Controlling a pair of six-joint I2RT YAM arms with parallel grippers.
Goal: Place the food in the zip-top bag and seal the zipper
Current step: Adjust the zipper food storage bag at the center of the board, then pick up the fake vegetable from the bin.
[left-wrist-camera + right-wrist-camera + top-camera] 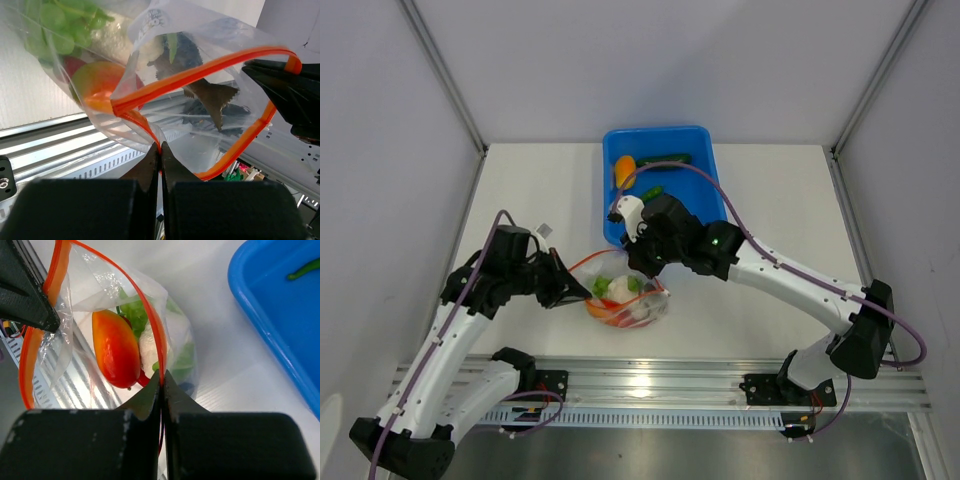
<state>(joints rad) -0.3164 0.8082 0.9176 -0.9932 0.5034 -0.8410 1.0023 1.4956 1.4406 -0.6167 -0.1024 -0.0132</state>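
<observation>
A clear zip-top bag [628, 298] sits just at the near side of a blue tub [710, 170] on a white table [770, 200]. The left end effector [159, 150] is pinched closed on the bag's red-orange zipper [200, 72] at the end farther from the tub. The right end effector [161, 377] is pinched closed on the end nearer the tub. Between them the mouth gapes open. Inside lie a red-orange fruit [116, 350], white cauliflower [148, 347] and a grey fish [205, 95]. An orange-yellow pepper [624, 170] and a green chili [665, 159] remain in the tub.
</observation>
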